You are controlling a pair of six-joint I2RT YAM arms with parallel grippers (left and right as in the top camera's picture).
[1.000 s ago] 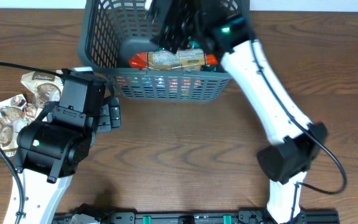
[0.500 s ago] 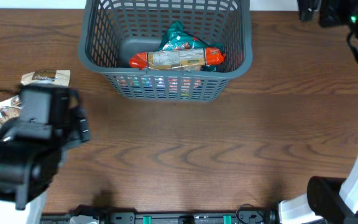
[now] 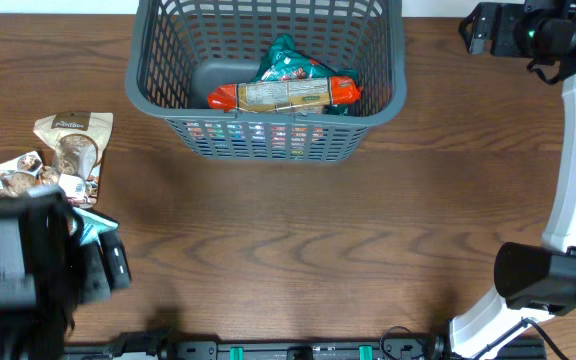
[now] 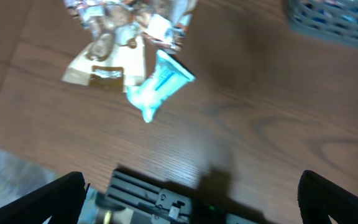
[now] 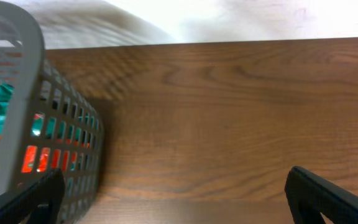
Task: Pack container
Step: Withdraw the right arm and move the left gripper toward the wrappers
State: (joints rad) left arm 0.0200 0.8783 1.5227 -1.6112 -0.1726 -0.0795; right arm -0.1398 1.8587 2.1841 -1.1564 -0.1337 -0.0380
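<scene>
The left jaws stand released, wide apart and empty, above a light blue packet point(image 4: 160, 84) that touches a heap of brown snack pouches point(image 4: 107, 59), well left of the container point(image 3: 268, 138) on the desk point(image 3: 318, 240). From overhead, the left arm point(image 3: 18, 270) covers part of that packet. The right jaws, likewise spread and holding nothing, hang near the container's far right corner. Inside the container an orange-ended packet point(image 3: 284, 94) lies over a green packet point(image 3: 288, 58).
</scene>
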